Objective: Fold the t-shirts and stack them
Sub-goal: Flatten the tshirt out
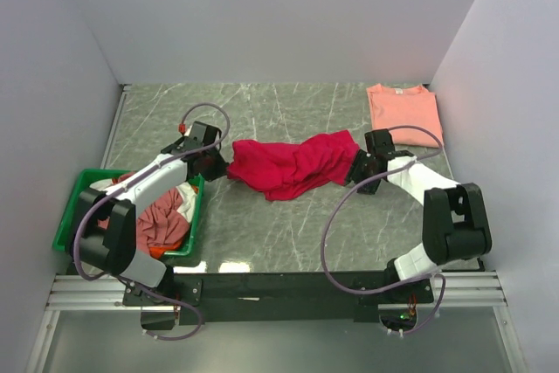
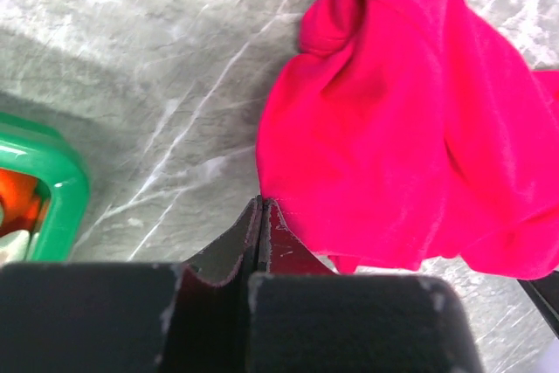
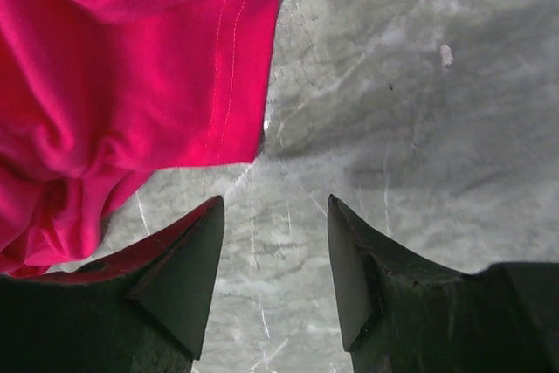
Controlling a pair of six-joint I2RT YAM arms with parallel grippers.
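Note:
A crimson-red t-shirt [image 1: 293, 163] lies crumpled and stretched sideways across the middle of the table. My left gripper [image 1: 220, 166] is at its left end. In the left wrist view that gripper [image 2: 260, 203] is shut, its tips pinching the corner of the red t-shirt [image 2: 410, 128]. My right gripper [image 1: 358, 169] is at the shirt's right end. In the right wrist view it [image 3: 275, 207] stands open over bare table, with the hemmed corner of the red t-shirt [image 3: 131, 67] just ahead of its tips, not between them. A salmon-pink t-shirt [image 1: 403, 111] lies folded flat at the back right.
A green plastic tray [image 1: 70, 216] sits at the near left beside the left arm, holding a heap of dusty rose, white and orange t-shirts [image 1: 162, 220]. Its corner [image 2: 65, 189] shows in the left wrist view. White walls enclose the marble table on three sides.

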